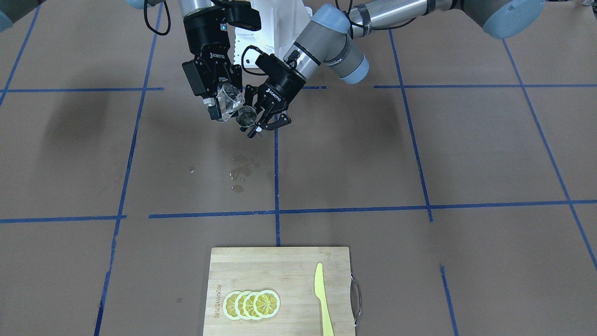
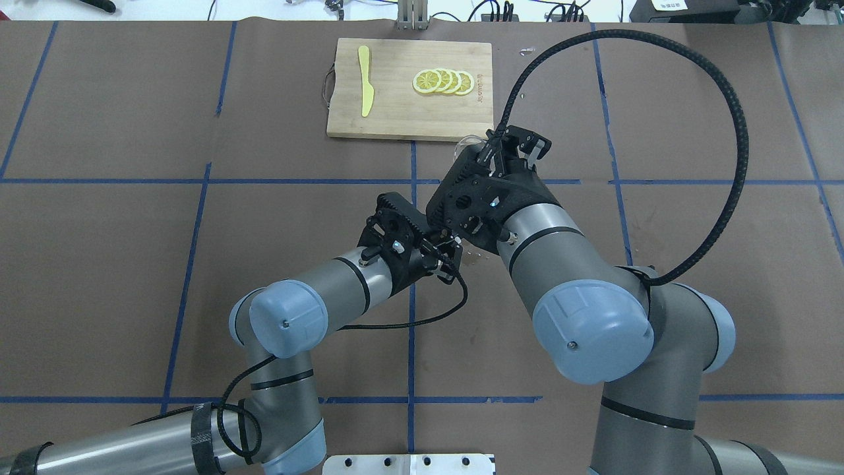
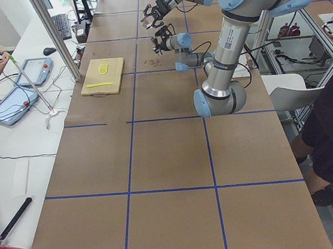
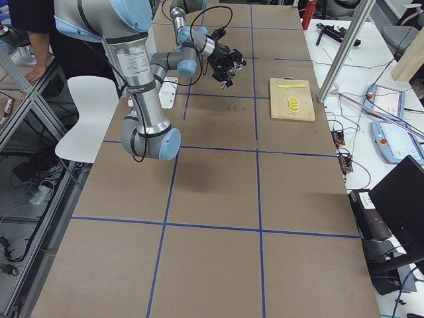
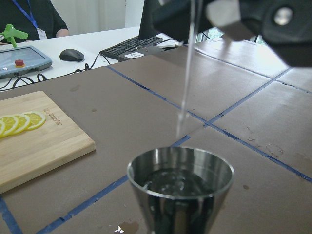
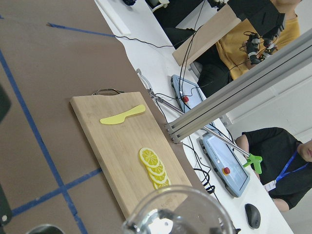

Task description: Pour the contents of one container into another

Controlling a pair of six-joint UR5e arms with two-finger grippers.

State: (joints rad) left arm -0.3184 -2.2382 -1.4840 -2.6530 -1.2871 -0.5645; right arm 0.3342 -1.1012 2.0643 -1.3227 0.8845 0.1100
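My right gripper (image 1: 223, 106) is shut on a clear glass (image 1: 232, 99) that is tipped toward the other arm, held well above the table. Just beside and below it, my left gripper (image 1: 255, 122) is shut on a small steel cup (image 1: 246, 115), held upright. In the left wrist view a thin stream of water (image 5: 187, 73) falls from above into the steel cup (image 5: 180, 183), which holds some liquid. The right wrist view shows the glass rim (image 6: 178, 212) at the bottom edge and a sliver of the steel cup (image 6: 46, 229) lower left.
Water drops (image 1: 241, 170) lie spilled on the brown table below the grippers. A wooden cutting board (image 1: 280, 268) at the table's far edge carries lemon slices (image 1: 252, 304) and a yellow knife (image 1: 322, 298). Blue tape lines cross the table.
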